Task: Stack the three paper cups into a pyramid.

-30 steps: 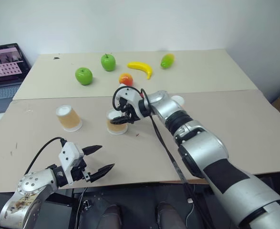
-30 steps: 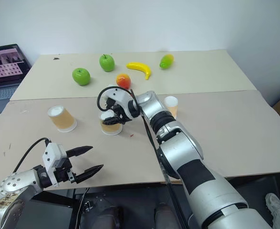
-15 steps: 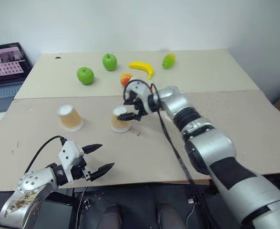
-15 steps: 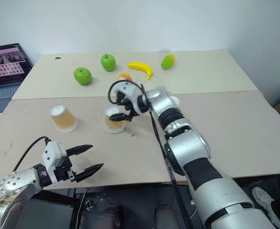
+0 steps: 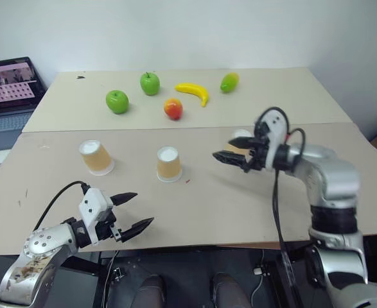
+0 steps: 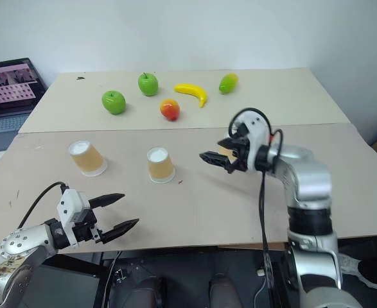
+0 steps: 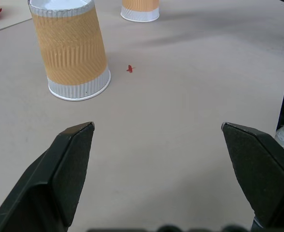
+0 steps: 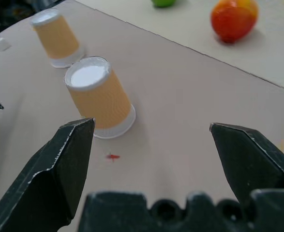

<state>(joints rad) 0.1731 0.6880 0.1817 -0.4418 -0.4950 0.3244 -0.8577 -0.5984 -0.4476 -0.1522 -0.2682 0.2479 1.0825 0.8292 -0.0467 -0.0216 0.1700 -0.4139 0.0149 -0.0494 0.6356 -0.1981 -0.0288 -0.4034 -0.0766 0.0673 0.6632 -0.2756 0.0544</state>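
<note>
Three paper cups stand upside down on the near table, tan-orange with white bases up. The left cup (image 5: 97, 157) and the middle cup (image 5: 169, 164) stand apart. The third cup (image 5: 241, 137) is partly hidden behind my right gripper (image 5: 225, 159), which hovers open and empty to the right of the middle cup, pointing left toward it. The right wrist view shows the middle cup (image 8: 99, 96) and the left cup (image 8: 57, 37) ahead of the open fingers. My left gripper (image 5: 143, 207) is open and empty near the front edge, well short of the middle cup (image 7: 74, 50).
On the far table lie two green apples (image 5: 117, 101) (image 5: 149, 83), a banana (image 5: 191, 91), an orange-red fruit (image 5: 173, 109) and a yellow-green fruit (image 5: 228, 81). A laptop (image 5: 8, 86) sits at the far left. A small red speck (image 7: 129, 69) marks the tabletop.
My right gripper let go of the middle cup, opened and swung away to the right. The cup stays standing on the table. The left gripper has not moved.
</note>
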